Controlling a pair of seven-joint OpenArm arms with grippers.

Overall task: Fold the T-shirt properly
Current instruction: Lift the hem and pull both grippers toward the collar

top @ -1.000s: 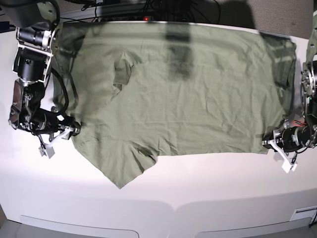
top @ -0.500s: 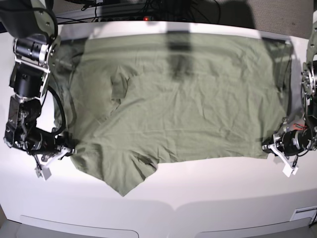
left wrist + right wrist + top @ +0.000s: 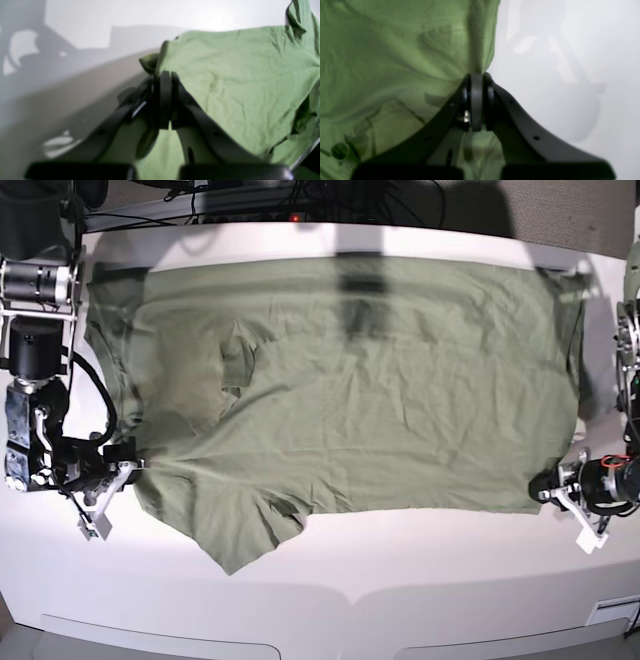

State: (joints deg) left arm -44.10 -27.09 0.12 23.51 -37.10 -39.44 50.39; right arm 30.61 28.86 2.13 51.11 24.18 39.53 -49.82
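Both arms have pulled outward since the earlier frames, and the one shirt (image 3: 360,390) now lies flatter across the table (image 3: 420,580). Right gripper (image 3: 128,470), at the scene's left, pinches the near left edge. Left gripper (image 3: 548,492) pinches the near right corner, jaws pressed together on cloth.

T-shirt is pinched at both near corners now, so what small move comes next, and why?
Probably lift both corners together and carry the near edge toward the far edge. The left gripper and right gripper each have their jaws shut on the near edge of the T-shirt, which lies spread and stretched across the table. One sleeve hangs loose in front, so lift evenly.
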